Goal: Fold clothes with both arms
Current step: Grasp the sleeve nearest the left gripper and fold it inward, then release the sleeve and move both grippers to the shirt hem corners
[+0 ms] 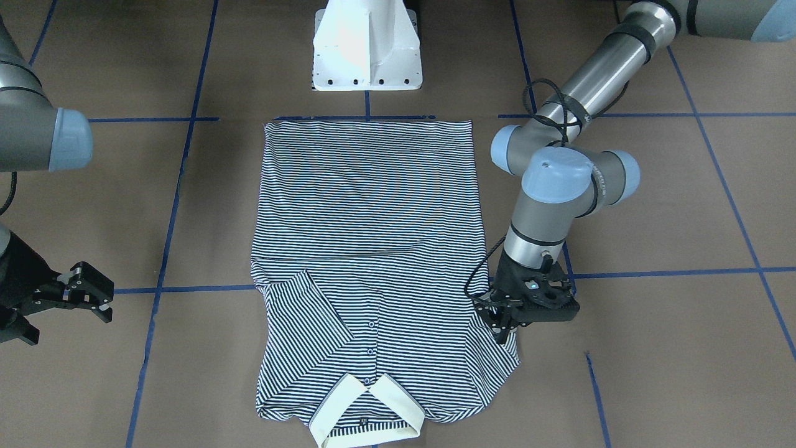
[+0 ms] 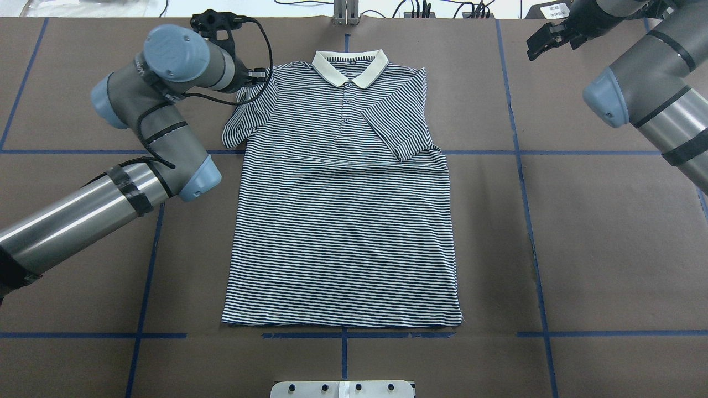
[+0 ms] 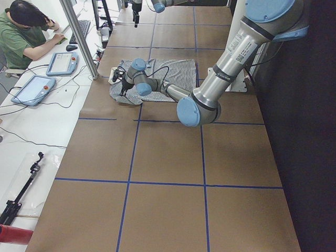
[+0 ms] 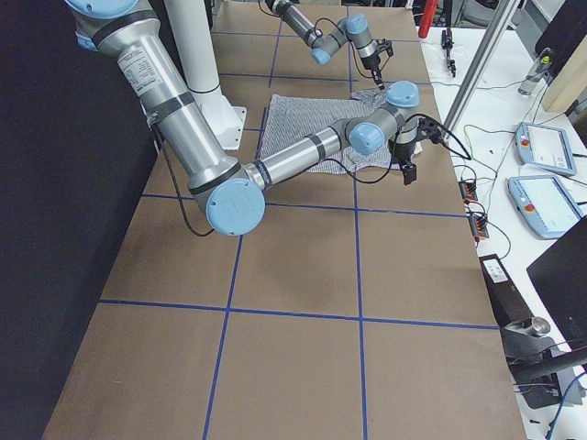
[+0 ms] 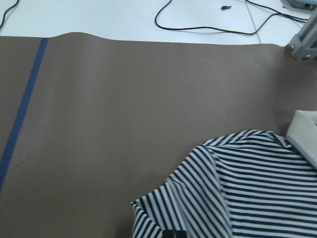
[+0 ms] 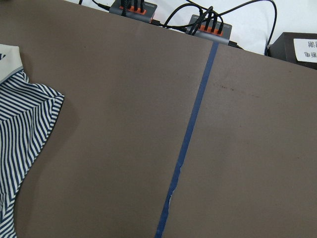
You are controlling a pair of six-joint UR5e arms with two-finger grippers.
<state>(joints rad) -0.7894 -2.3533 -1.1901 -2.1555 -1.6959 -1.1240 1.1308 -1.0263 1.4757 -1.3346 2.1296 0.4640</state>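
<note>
**Left hand** [image 1: 501, 330]: clenched on the outer edge of the gripped sleeve [image 5: 198, 208] of the polo shirt [image 2: 343, 221], at the collar end of the surface. In the left wrist view only a dark tip shows at the bottom edge, bedded in the striped cloth. In the overhead view the fingertips show beside the wrist.

**Right hand** [image 1: 99, 302]: released and holding nothing, over bare surface well apart from the shirt. The front-facing view's left edge cuts off its body.

**Surface** [image 2: 608, 221]: brown, crossed by blue tape lines [image 2: 532, 221].

**Left arm** [image 2: 83, 215] and **right arm** [image 2: 658, 105]: these enter from opposite sides, and every view but the wrist views crops both.

**Shirt**: lies flat, front up and centred. Its hem is toward the white pedestal base [image 1: 367, 50] and its cream collar [image 2: 348, 63] is at the far end.

**Folded sleeve** [image 2: 395, 130]: turned inward across the chest, just beside the buttoned placket [image 2: 347, 102], and covers part of the front.

**Side views**: the shirt appears small and lies partly behind the arms.
</note>
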